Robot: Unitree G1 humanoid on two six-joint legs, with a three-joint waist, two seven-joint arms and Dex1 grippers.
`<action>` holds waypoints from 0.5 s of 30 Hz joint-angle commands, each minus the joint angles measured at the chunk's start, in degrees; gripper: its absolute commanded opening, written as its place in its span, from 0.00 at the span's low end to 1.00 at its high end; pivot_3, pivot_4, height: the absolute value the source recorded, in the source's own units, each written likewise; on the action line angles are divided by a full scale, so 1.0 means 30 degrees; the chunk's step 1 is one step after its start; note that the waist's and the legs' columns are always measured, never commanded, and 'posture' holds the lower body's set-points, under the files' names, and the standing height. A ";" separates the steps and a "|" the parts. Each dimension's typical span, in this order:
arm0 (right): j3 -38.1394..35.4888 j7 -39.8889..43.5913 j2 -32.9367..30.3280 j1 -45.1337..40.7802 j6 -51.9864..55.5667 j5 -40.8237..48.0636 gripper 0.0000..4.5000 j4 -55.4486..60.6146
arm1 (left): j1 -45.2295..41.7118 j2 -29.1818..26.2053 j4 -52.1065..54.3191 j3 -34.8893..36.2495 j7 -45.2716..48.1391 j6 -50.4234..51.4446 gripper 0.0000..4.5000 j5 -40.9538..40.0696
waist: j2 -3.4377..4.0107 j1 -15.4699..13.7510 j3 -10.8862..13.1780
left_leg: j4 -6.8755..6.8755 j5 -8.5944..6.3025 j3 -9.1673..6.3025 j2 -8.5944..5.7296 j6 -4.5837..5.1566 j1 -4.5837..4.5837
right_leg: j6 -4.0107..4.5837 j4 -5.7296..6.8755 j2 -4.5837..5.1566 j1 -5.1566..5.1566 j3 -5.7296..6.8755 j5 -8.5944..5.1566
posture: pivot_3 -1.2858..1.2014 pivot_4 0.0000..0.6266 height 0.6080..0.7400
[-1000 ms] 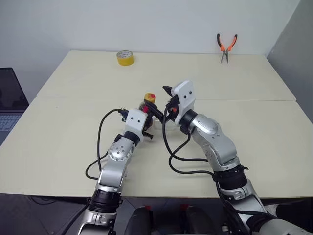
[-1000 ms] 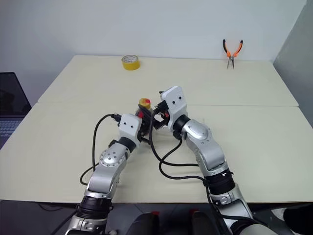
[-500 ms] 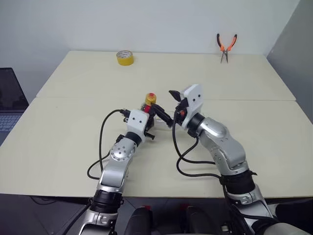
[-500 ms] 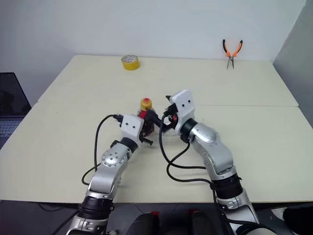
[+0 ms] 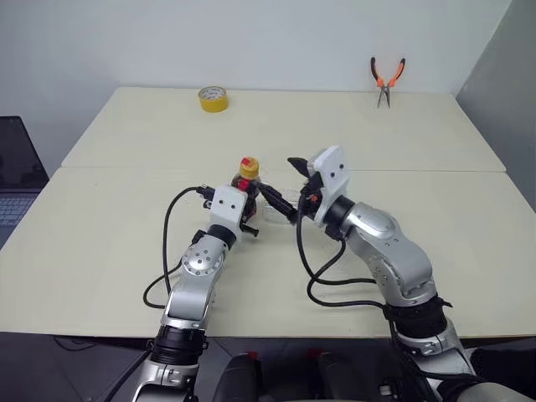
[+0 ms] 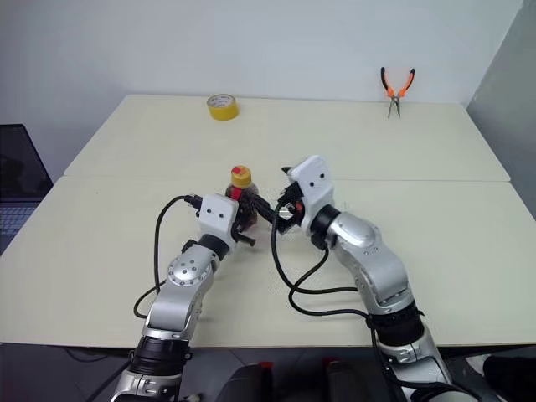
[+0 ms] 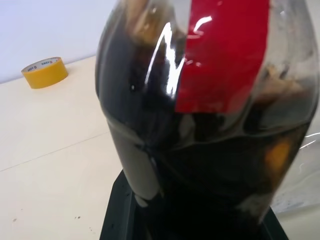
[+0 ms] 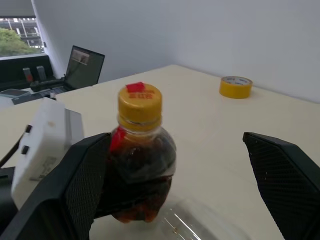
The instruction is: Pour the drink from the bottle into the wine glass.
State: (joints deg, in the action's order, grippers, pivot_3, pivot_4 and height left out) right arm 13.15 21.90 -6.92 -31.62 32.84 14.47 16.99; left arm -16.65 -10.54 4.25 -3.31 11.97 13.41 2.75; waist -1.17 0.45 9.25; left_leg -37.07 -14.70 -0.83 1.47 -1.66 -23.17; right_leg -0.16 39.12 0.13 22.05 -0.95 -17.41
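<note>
While clamped in the left gripper (image 5: 248,203), the bottle (image 8: 141,161) stands upright mid-table — cap on, drink (image 7: 210,165) inside, right gripper (image 8: 185,185) spread wide just beside it, holding nothing.

Capped bottle (image 8: 142,170) (dark drink inside) stands upright.

My arms are silver-grey metal, built of rounded segments with a disc-shaped joint cover ringed by small screws on the left arm (image 5: 201,261). Each wrist ends in a boxy white housing marked with a few small black dots, and the right arm (image 5: 394,260) is the bulkier looking one. Loose black cables loop from each housing back along the forearm. My fingers (image 8: 82,185) are black, wedge-shaped, with a fine cross-hatched grip texture on the pads.
</note>
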 commanded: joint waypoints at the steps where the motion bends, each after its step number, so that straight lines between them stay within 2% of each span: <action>1: 0.0240 -0.0387 0.0491 -0.1183 -0.0340 -0.0512 1.00 -0.0015 | -0.0376 -0.0013 0.1096 0.0003 0.0044 -0.0462 0.16 -0.0075 | 0.0000 -0.0001 -0.0001 | 0.0002 0.0000 -0.0001 0.0000 0.0000 0.0000 | 0.0000 -0.0001 0.0000 0.0001 0.0002 0.0000 | 0.52 0.24 1.00; 15: 0.0360 -0.0716 0.1595 -0.2712 -0.1700 -0.2029 1.00 -0.2778 | -0.0355 -0.0023 0.1057 -0.0090 0.0045 -0.0530 0.16 -0.0044 | 0.0000 -0.0004 0.0000 | 0.0006 0.0001 -0.0001 0.0004 -0.0001 0.0000 | 0.0003 -0.0001 0.0003 0.0004 0.0004 0.0001 | 0.52 0.24 1.00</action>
State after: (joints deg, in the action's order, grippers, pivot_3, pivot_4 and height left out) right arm 14.84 20.00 -2.61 -38.09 29.42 8.44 7.76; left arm -16.66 -10.54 4.24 -3.70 12.06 13.39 2.77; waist -1.17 0.44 9.25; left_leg -37.05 -14.70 -0.83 1.48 -1.66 -23.17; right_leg -0.15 39.11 0.14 22.06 -0.94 -17.41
